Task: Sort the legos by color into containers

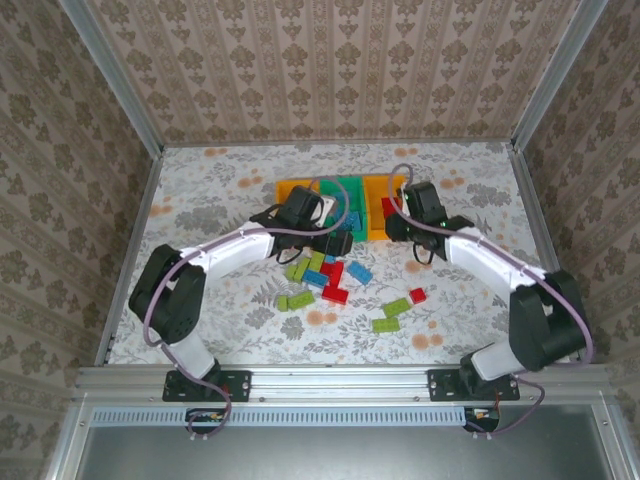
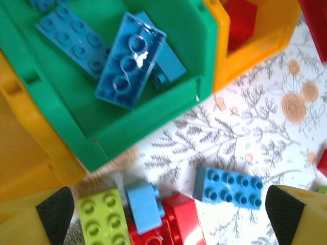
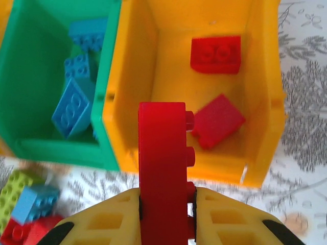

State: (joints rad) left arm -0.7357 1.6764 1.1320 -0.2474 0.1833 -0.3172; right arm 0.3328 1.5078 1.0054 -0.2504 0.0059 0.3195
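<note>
My right gripper [image 3: 166,206] is shut on a long red lego [image 3: 162,158] and holds it over the near wall of the right orange-yellow container [image 3: 153,66], which has two red legos [image 3: 215,53] inside. The green container [image 3: 30,92] beside it holds several blue legos [image 3: 71,107]. My left gripper [image 2: 168,209] is open above loose legos in front of the green container [image 2: 127,127]: a blue one [image 2: 228,188], a light blue one [image 2: 143,204], a lime one [image 2: 102,219] and a red one [image 2: 176,224]. From above, the three containers [image 1: 345,195] stand in a row with both grippers at their near side.
Loose legos lie on the flowered table in front of the containers: a mixed pile [image 1: 320,275], lime ones [image 1: 391,312] and a red one [image 1: 417,296] nearer the right arm. The left orange-yellow container [image 1: 293,190] stands beside the green one. Patterned walls enclose the table.
</note>
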